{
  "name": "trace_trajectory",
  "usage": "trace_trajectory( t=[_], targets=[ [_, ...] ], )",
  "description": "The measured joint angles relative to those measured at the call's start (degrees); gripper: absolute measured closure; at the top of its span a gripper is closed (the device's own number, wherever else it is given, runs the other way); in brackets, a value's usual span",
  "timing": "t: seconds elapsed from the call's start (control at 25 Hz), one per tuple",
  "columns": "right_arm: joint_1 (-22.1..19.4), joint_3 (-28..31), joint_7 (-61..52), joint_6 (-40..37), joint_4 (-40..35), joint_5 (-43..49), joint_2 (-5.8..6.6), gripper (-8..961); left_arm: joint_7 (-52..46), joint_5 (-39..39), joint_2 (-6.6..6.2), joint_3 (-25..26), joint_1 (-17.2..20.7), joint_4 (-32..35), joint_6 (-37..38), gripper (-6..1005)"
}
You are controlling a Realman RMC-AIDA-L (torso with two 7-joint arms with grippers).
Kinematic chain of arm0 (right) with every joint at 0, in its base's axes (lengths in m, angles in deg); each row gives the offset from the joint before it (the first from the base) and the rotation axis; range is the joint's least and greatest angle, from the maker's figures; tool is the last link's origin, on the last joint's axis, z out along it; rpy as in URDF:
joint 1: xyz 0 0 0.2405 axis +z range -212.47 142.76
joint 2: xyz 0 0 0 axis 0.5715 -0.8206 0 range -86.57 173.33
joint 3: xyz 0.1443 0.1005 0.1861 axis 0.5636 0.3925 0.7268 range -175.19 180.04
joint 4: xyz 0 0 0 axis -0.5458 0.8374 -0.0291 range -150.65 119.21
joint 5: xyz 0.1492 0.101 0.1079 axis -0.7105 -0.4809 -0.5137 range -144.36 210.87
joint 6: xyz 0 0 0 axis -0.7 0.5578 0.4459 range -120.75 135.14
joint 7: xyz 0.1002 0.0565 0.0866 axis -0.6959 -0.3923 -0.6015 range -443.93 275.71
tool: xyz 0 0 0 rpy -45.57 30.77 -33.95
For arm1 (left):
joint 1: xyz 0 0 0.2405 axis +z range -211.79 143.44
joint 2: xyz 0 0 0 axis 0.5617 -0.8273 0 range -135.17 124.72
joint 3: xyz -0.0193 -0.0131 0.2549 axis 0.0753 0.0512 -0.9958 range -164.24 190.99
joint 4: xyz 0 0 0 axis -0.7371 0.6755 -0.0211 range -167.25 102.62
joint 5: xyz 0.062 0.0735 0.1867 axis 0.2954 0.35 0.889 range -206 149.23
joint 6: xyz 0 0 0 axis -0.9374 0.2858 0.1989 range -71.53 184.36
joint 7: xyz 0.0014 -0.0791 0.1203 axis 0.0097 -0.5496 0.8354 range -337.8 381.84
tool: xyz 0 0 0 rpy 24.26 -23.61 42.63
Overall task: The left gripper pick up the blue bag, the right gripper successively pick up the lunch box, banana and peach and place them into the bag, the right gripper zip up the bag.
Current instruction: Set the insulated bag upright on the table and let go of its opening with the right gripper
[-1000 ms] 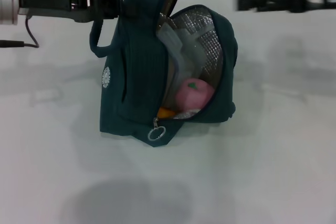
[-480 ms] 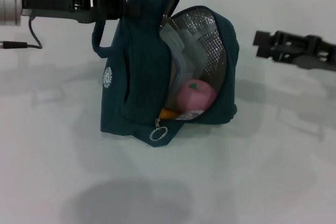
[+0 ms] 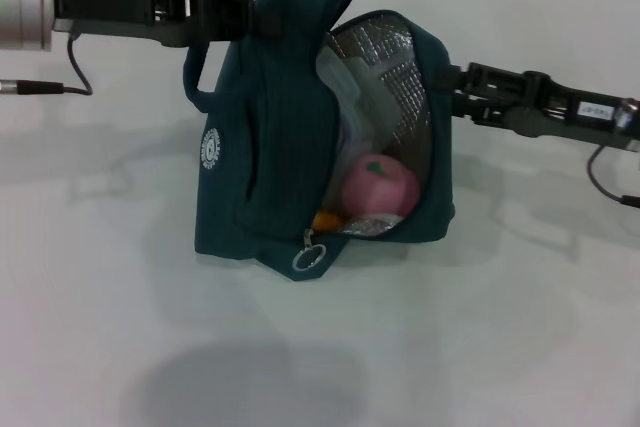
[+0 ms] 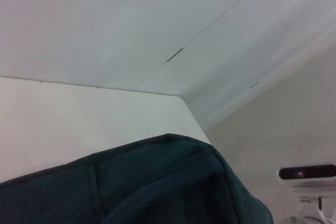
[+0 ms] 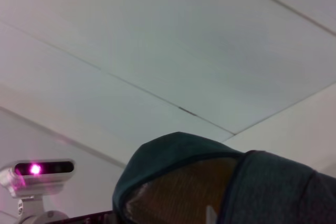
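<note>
The left hand (image 3: 235, 15), a black claw of jointed metal links on a silver cylindrical wrist, reaches in level from the left edge and is clenched on the top of the blue bag (image 3: 270, 147), a large dark teal fabric lunch bag with padded loop handles and a round white logo on its side. The bag stands on the white tabletop (image 3: 480, 327), its mouth gaping toward the right and showing silver foil lining. Inside, the lunch box (image 3: 352, 97), clear plastic, leans upright against the lining; below it sits the peach (image 3: 378, 185), round and pink with a small green leaf, and beside that an orange tip of the banana (image 3: 326, 218) peeks out. A ring zip-pull (image 3: 310, 260) hangs at the bag's lower front corner. The right hand (image 3: 458, 92), a black jointed claw on a black arm, comes in from the right with its tip at the bag's outer right wall; its fingers are apart, though how far cannot be told.
</note>
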Motion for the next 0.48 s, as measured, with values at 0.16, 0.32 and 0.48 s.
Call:
trace_trajectory(
  t=[0.16, 0.32, 0.48],
  targets=[
    [1.76, -0.01, 1.94, 0.23, 2.38, -0.22, -0.08, 86, 0.07, 0.0, 0.0, -0.07, -0.16, 0.0, 0.0, 964],
    [2.16, -0.06, 3.42, 0.4, 3.01, -0.23, -0.09, 87, 0.14, 0.0, 0.05, -0.38, -0.19, 0.0, 0.0, 964],
    [2.15, -0.08, 3.65, 0.59, 3.06, -0.21, 0.0, 88, 0.15, 0.0, 0.07, -0.5, -0.21, 0.0, 0.0, 964]
  ],
)
